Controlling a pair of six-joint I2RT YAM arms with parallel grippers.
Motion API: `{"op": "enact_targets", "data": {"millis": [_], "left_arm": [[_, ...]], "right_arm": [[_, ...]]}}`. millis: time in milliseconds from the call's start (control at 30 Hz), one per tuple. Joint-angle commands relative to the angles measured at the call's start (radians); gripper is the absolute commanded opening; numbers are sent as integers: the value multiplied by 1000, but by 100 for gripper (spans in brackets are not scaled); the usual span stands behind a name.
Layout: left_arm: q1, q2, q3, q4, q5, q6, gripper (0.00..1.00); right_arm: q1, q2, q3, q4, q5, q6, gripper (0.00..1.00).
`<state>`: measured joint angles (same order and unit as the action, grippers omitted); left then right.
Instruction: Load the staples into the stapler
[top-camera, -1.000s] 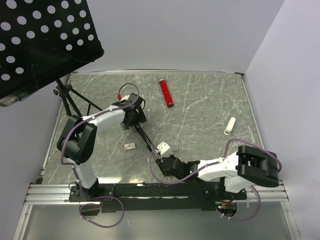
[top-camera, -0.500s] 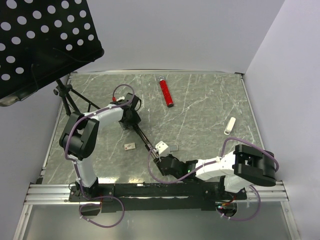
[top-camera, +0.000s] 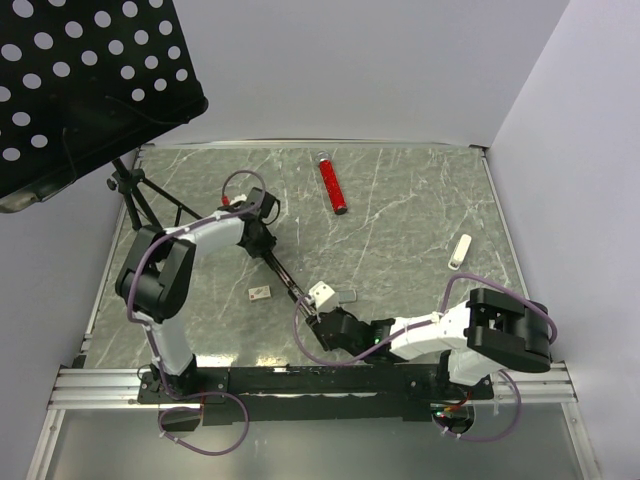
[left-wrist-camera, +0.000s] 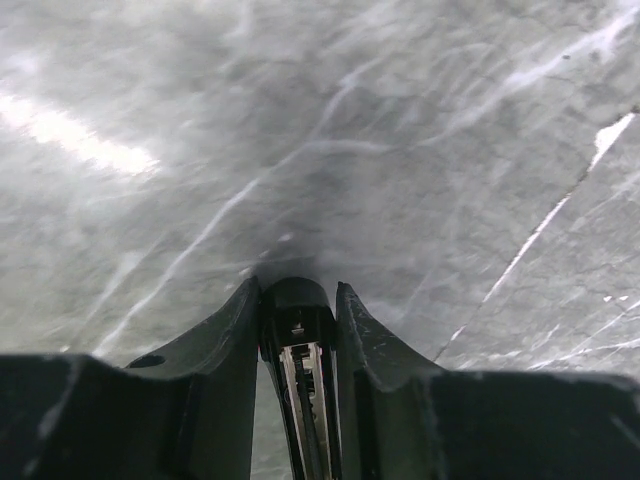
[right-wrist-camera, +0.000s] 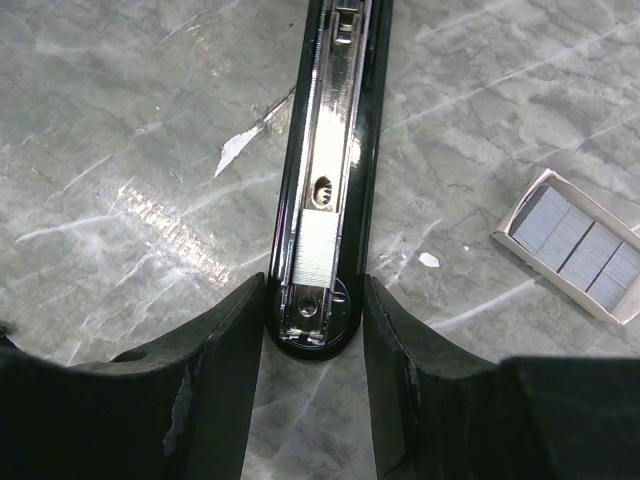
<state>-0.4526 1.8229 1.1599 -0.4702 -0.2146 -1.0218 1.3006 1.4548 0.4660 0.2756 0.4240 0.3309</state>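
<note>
At opposite ends of the stapler (top-camera: 284, 276), left gripper (left-wrist-camera: 297, 293) and right gripper (right-wrist-camera: 313, 287) each pinch it, likely to pin it open and flat; staples (right-wrist-camera: 305, 245) sit in its channel (right-wrist-camera: 337, 110), near end.

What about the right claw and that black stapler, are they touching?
Touching. The right wrist view shows the right gripper with its fingers pressed against both sides of the stapler at its rounded end, no gap visible.

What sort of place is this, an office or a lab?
Probably a robotics lab bench: a left arm and right arm bolted to a rail, white walls boxing in the table, a stapler as practice piece.
</note>
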Motion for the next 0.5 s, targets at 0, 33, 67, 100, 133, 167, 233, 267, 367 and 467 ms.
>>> {"op": "enact_targets", "data": {"millis": [0, 33, 67, 100, 133, 167, 233, 267, 367, 467], "left_arm": [[-15, -131, -54, -33, 40, -35, 12], [-21, -148, -60, -33, 29, -43, 12], [-34, -166, -72, -34, 23, -46, 12], [-44, -198, -77, -38, 12, -50, 12], [-55, -214, -81, -41, -5, -61, 13], [-79, -229, -89, -44, -32, -66, 13], [-107, -273, -101, -47, -68, -83, 14], [-135, -301, -114, -45, -104, -89, 14], [-196, -344, -143, -42, -162, -115, 15], [-266, -375, -177, -28, -225, -132, 15]], "right_arm": [[-32, -16, 3, -53, -36, -3, 14], [-43, -22, 3, -52, -40, -4, 14], [-49, -27, 5, -50, -51, -4, 14], [-55, -30, 3, -49, -56, -6, 14], [-67, -36, 3, -46, -60, -7, 14], [-73, -39, 3, -41, -73, -9, 14], [-87, -51, 2, -36, -83, -7, 14], [-101, -53, 2, -32, -99, -7, 14], [-130, -71, -6, -15, -120, -6, 14], [-155, -85, -7, -9, -143, -7, 14]]}}
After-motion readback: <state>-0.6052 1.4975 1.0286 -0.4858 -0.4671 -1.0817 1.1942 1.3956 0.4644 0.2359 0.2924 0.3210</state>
